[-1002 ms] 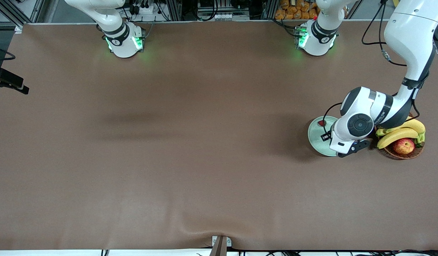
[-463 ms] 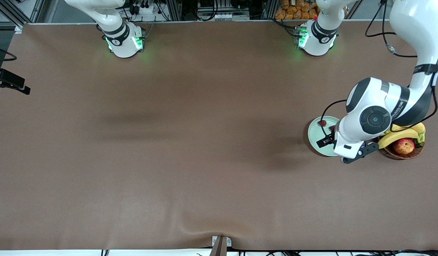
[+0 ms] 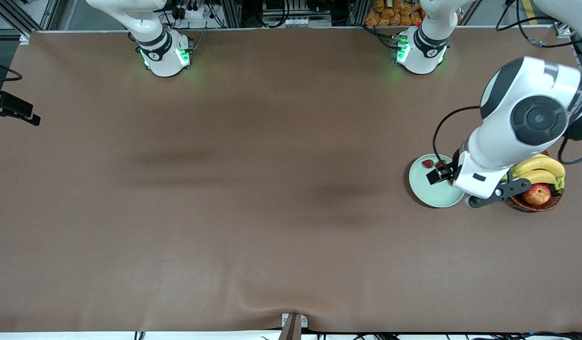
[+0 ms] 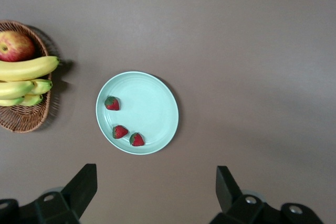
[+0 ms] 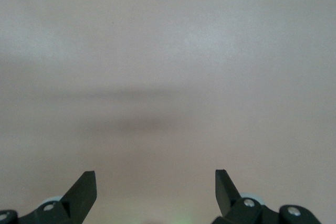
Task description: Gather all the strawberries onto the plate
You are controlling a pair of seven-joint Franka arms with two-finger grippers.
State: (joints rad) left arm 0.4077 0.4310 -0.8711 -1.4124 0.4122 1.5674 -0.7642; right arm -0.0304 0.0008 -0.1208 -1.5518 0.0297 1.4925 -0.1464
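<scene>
Three strawberries lie on the pale green plate [image 4: 155,95]: one [image 4: 112,103] by the rim toward the basket, two [image 4: 120,131] [image 4: 137,139] close together. The front view shows the plate [image 3: 428,191] at the left arm's end of the table, with two strawberries [image 3: 428,164] in plain sight. My left gripper [image 4: 156,174] hangs high above the plate, open and holding nothing. My right gripper [image 5: 156,174] is open too, over bare table, and holds nothing; that arm waits.
A brown wicker basket [image 4: 23,121] stands beside the plate, holding bananas [image 4: 26,69] and a red-yellow apple [image 4: 14,45]. It also shows in the front view as the basket [image 3: 536,203]. A brown mat [image 3: 272,189] covers the table.
The left gripper has opened and risen well above the plate. More strawberries now show on the plate. The right arm has not moved.
</scene>
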